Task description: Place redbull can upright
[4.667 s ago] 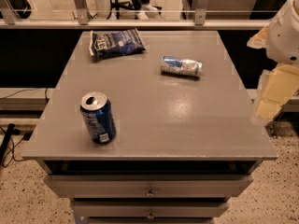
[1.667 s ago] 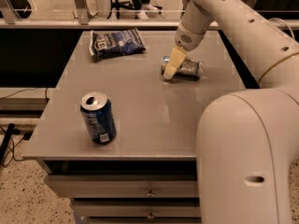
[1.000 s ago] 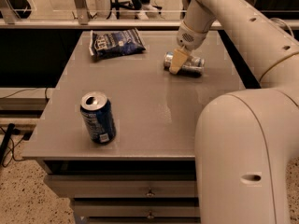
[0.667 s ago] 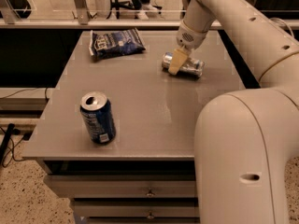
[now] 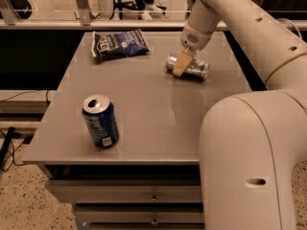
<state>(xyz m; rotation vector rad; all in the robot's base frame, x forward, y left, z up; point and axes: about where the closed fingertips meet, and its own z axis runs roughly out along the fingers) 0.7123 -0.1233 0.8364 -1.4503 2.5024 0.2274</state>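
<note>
The redbull can [image 5: 197, 69] lies on its side just right of centre, toward the back of the grey table [image 5: 158, 109]. It is slim and silver with blue patches, and its top end points left. My gripper [image 5: 182, 67] is down at the can's left half, and a tan part of it stands in front of the can. The can rests on the table and is not lifted.
A wider dark blue soda can [image 5: 100, 121] stands upright near the table's front left. A blue snack bag [image 5: 119, 43] lies at the back left. My arm's large white body [image 5: 249, 166] fills the front right. Drawers [image 5: 153, 198] sit below the table's front edge.
The arm swung in from the right and came down onto the lying can. In the last second the gripper shifted only slightly; the can has stayed in place.
</note>
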